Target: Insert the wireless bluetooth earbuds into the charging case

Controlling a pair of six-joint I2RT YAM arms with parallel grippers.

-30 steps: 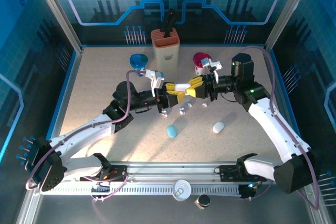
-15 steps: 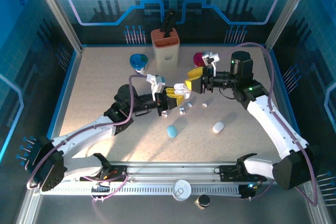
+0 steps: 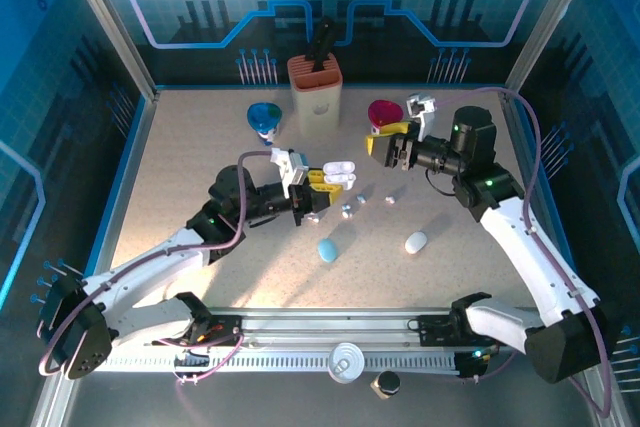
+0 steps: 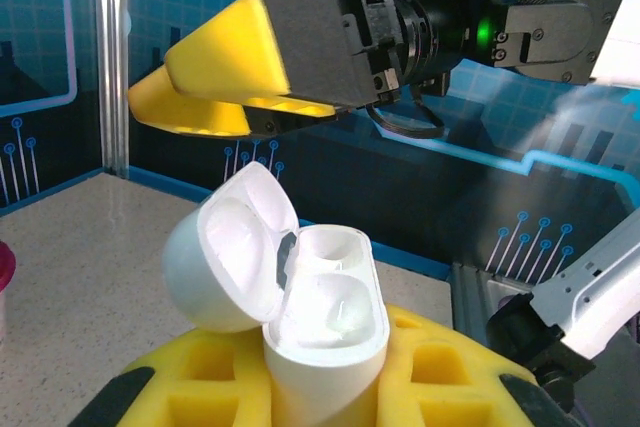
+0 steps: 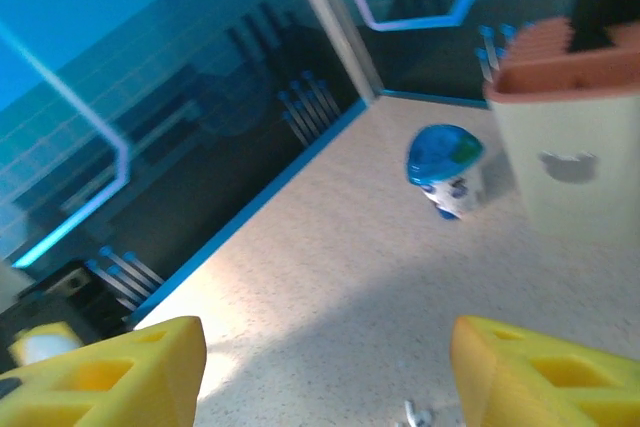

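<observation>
The left wrist view resolves the charging case with its lid hinged open, exposing two wells; the top view does not. The left gripper is clamped on the case. The right gripper, previously closed at the lid, now stands apart and clear of it. At least four earbuds and two closed cases lie on the desk.

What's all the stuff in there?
charging case: one, white, open, held above the table
earbuds: at least four, pale, loose mid-table
blue case: one, blue, nearer the front
white case: one, white, right of it
blue-topped pot: one, back left
pink-topped pot: one, back right
holder: one, cream and orange, back middle
tin: one, silver, front rail
left gripper: yellow, shut on the charging case
right gripper: yellow, open, near the pink-topped pot
</observation>
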